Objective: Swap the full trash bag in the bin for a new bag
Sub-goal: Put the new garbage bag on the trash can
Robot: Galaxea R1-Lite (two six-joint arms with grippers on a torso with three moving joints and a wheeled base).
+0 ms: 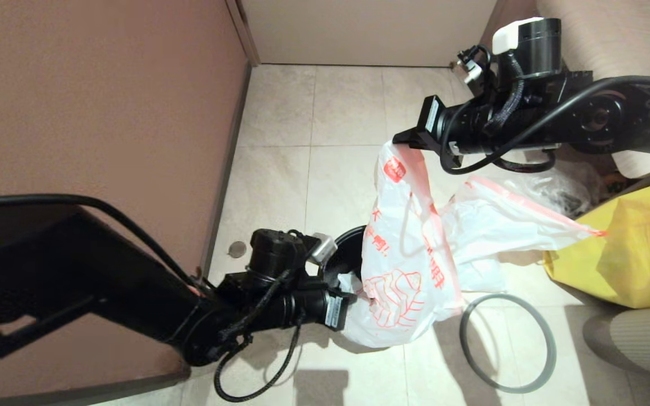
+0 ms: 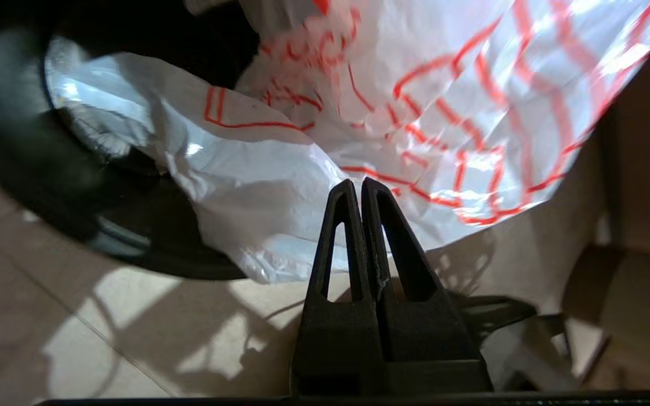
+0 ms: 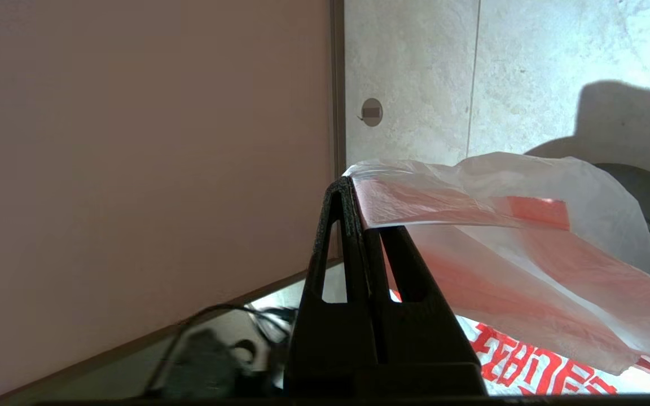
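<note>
The right gripper's fingers [image 3: 353, 225] pinch the new bag [image 1: 409, 248] by its hem, above the bin [image 1: 347, 254]. The left gripper's fingers [image 2: 359, 225], pressed together and empty, should nudge the bag's bottom inside gently.

Two matte black robot arms of cylindrical segments, loose black cables looping along each, white label stickers on the wrists, a white cap on the right arm's joint, left gripper [image 2: 361, 186] and right gripper [image 3: 353, 189] with black triangular hollow fingers.
</note>
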